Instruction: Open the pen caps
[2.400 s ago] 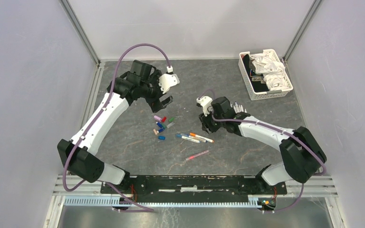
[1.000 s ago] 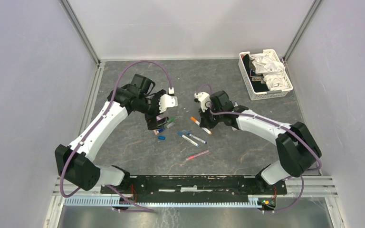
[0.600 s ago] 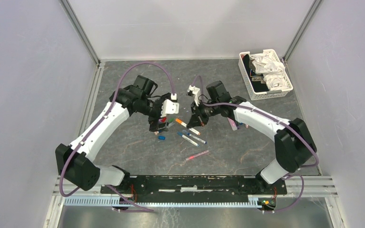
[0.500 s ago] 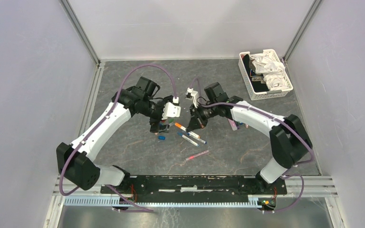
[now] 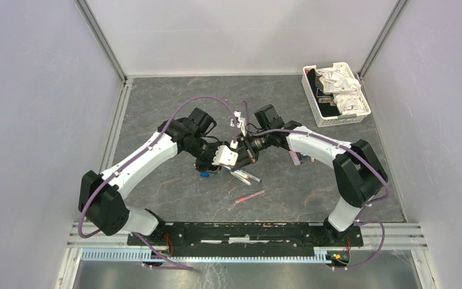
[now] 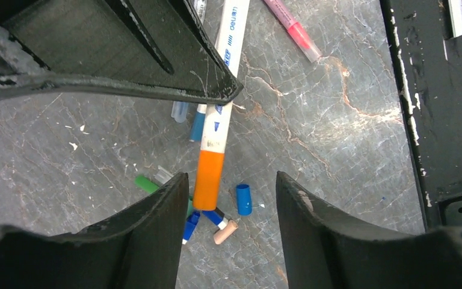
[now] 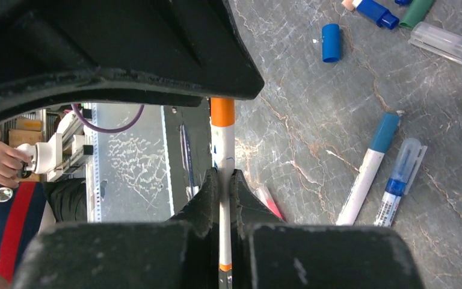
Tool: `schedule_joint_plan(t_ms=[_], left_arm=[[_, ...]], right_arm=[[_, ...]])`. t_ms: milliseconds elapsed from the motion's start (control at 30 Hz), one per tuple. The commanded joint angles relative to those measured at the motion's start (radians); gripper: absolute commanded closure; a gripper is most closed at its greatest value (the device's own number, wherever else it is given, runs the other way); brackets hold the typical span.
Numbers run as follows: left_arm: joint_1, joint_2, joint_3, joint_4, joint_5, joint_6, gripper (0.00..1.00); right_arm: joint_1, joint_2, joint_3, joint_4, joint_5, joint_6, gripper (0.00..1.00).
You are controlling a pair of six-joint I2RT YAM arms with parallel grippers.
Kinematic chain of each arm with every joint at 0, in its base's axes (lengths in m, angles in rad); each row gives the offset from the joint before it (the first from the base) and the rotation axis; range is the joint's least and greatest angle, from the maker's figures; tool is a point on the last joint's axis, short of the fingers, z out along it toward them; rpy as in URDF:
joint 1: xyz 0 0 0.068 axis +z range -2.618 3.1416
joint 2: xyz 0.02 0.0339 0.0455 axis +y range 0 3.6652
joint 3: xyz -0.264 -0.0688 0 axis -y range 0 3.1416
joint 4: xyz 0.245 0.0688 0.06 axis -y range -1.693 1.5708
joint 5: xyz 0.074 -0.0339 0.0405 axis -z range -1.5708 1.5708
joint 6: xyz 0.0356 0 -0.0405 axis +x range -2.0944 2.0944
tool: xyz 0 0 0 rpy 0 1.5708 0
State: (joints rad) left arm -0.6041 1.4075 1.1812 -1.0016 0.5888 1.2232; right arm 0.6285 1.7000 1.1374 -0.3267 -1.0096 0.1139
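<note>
- Left gripper (image 6: pixel 231 180) has its jaws apart with the orange cap (image 6: pixel 208 179) between them. The cap sits just beside the jaw at 9 o'clock and leaves a clear gap to the jaw at 3 o'clock. Whether the nearer jaw touches it cannot be told.
- Right gripper (image 7: pixel 222 177) is pinched tight on the white pen barrel (image 7: pixel 222 144). The orange cap is on the pen's end, pointing to 12 o'clock in the right wrist view.
- From above, both grippers meet near the middle of the table (image 5: pixel 156 108), with the pen held between them above the surface.
- Loose caps lie on the table under the orange cap. In the left wrist view a blue cap (image 6: pixel 243 199) is at 4 o'clock of it, a tan cap (image 6: pixel 225 232) at 5 o'clock and a green cap (image 6: pixel 147 183) at 9 o'clock.
- A blue-capped pen (image 7: pixel 367 174) and a clear-capped pen (image 7: pixel 400 180) lie side by side at 3 o'clock of the right gripper.
- A pink pen (image 5: pixel 249 196) lies at 5 o'clock of the grippers in the top view.
- A white basket (image 5: pixel 313 99) stands at 2 o'clock, well apart.
</note>
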Motion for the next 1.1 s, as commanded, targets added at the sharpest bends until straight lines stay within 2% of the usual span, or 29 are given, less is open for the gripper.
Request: schedule_joint_plan(t_ms=[0, 133, 267, 367, 433, 567, 667, 733, 867, 1067], left_arm=[[-0.019, 0.007, -0.003, 0.038, -0.011, 0.021, 0.41], [-0.038, 0.025, -0.006, 0.043, -0.028, 0.017, 0.50], [-0.055, 0.038, -0.016, 0.044, -0.051, 0.018, 0.64], [-0.060, 0.042, -0.016, 0.043, -0.076, 0.018, 0.81], [-0.063, 0.044, -0.011, 0.043, -0.090, 0.016, 0.96], [-0.063, 0.044, 0.003, 0.043, -0.099, 0.005, 0.98], [-0.065, 0.044, 0.019, 0.043, -0.091, -0.004, 0.98], [-0.066, 0.044, 0.026, 0.041, -0.091, -0.006, 0.98], [-0.066, 0.041, 0.034, 0.028, -0.128, -0.004, 0.98], [-0.033, 0.044, 0.014, 0.029, -0.283, 0.036, 0.98]], right_arm=[[0.010, 0.027, 0.049, 0.048, -0.054, 0.029, 1.00], [0.013, 0.035, 0.055, 0.060, -0.064, 0.043, 1.00], [0.015, 0.038, 0.051, 0.080, -0.075, 0.059, 1.00], [0.015, 0.041, 0.044, 0.095, -0.078, 0.070, 1.00], [0.019, 0.041, 0.032, 0.115, -0.076, 0.081, 0.91], [0.042, 0.056, 0.019, 0.150, -0.075, 0.101, 0.74], [0.064, 0.086, 0.031, 0.159, -0.074, 0.108, 0.71], [0.066, 0.101, 0.036, 0.170, -0.068, 0.121, 0.75], [0.061, 0.097, 0.031, 0.175, -0.044, 0.130, 1.00], [0.001, 0.018, -0.060, 0.130, 0.016, 0.084, 1.00]])
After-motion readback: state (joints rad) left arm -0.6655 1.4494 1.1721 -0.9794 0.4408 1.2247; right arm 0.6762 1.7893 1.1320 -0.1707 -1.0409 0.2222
